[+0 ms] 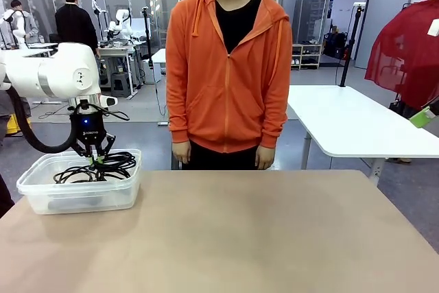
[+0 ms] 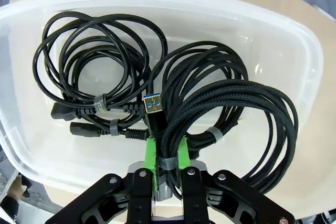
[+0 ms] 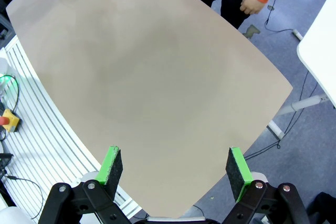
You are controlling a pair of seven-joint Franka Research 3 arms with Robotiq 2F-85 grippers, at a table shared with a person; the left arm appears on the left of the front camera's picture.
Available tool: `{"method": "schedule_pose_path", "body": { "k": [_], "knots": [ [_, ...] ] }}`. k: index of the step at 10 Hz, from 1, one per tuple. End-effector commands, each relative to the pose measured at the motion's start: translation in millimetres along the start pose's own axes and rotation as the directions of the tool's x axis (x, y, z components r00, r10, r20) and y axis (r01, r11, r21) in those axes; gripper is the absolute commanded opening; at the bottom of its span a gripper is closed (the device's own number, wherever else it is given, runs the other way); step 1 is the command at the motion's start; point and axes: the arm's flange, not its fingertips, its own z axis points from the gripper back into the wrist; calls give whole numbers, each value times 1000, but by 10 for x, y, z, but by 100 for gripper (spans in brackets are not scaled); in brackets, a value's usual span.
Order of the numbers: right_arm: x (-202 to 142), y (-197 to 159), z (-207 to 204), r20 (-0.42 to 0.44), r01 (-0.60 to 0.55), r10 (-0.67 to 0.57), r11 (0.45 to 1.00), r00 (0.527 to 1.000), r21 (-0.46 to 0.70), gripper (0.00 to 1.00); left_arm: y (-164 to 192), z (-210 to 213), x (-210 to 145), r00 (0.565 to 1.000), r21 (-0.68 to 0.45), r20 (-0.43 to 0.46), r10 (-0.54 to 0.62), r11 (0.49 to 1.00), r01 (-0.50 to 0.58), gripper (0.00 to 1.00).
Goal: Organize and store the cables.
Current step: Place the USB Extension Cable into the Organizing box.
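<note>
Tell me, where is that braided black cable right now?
The braided cable is in the clear plastic bin at the table's left end, pinched by the left gripper, beside the smoother coils already inside.

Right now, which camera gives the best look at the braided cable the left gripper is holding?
Left wrist view: the braided cable is up close, pinched in the left gripper over the bin. The front view shows only a small black tangle.

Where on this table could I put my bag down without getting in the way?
Nearly all the tan table is bare: everything from the clear plastic bin across to the robot's right edge, and up to the person standing at the far side. The crowded spot is the bin, holding coiled cables, with the left gripper over it.
</note>
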Motion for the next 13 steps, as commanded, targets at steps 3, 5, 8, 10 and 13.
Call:
{"method": "schedule_pose_path", "body": {
  "k": [3, 5, 8, 10, 13],
  "knots": [
    [-8, 12, 10, -8, -5, 5, 1000, 1000, -1, 100, -15, 44, 111, 999, 64, -18, 46, 997, -45, 37],
    [-8, 12, 10, -8, -5, 5, 1000, 1000, -1, 100, -24, 86, 87, 999, 64, -11, 41, 997, -40, 53],
    [-8, 12, 10, -8, -5, 5, 1000, 1000, -1, 100, -2, 204, -19, 1000, 37, 5, 20, 999, -20, 79],
    [-8, 12, 10, -8, -5, 5, 1000, 1000, -1, 100, 20, 216, -38, 1000, 22, 2, 23, 999, -23, 93],
    [-8, 12, 10, -8, -5, 5, 1000, 1000, -1, 100, -19, 201, 5, 1000, 27, 21, 18, 999, -19, 86]
  ]
}}
